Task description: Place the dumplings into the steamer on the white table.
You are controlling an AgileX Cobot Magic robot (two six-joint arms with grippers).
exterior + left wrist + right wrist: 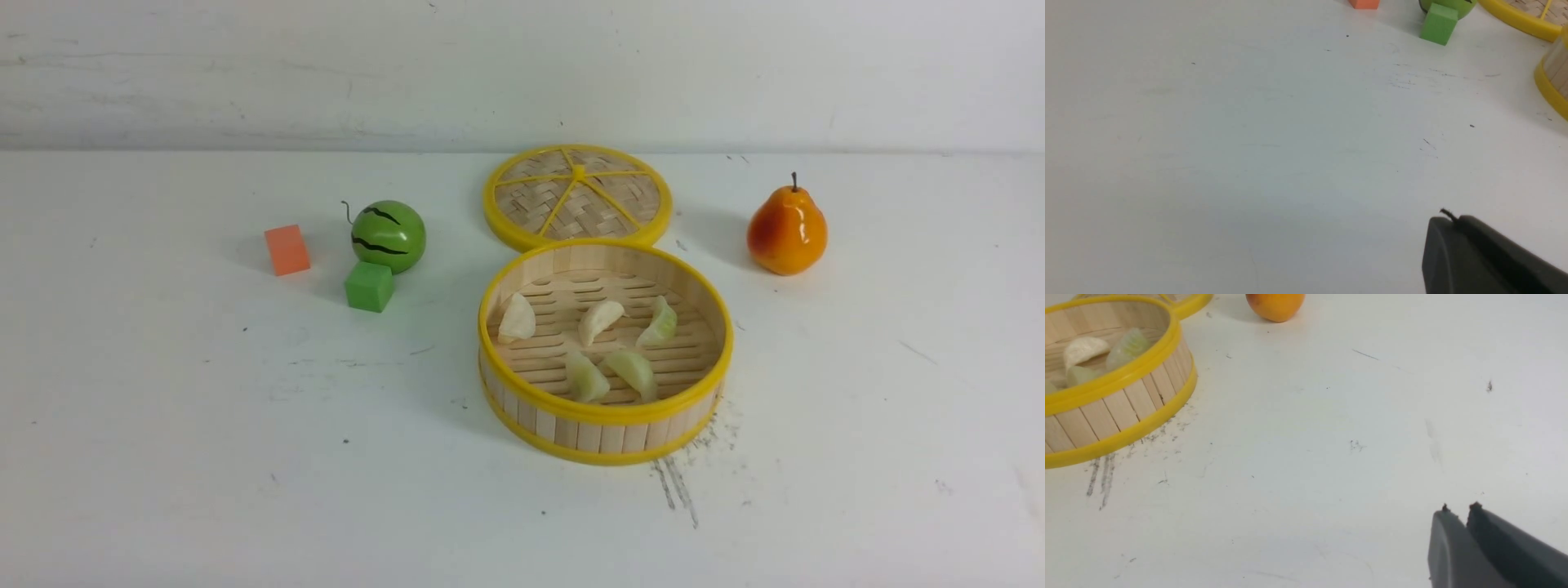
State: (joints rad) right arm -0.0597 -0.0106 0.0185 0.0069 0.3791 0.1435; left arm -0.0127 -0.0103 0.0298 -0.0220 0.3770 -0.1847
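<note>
The steamer [604, 412] stands on the white table [204, 457], right of middle. Inside it lie two cream-white dumplings [518, 319] [599, 320] and three pale green dumplings [660, 323] [586, 378] [633, 371]. No gripper shows in the front view. In the left wrist view my left gripper [1449, 218] is shut and empty above bare table, with the steamer's wall [1553, 77] at the frame edge. In the right wrist view my right gripper [1459, 510] is nearly shut and empty, well apart from the steamer [1122, 404], where some dumplings [1084, 349] show.
The woven yellow-rimmed lid [577, 196] lies flat just behind the steamer. A green toy watermelon [389, 236], a green cube [369, 286] and an orange cube [286, 249] sit to the left. An orange pear [786, 229] stands at the right. Dark scratch marks [678, 482] lie before the steamer.
</note>
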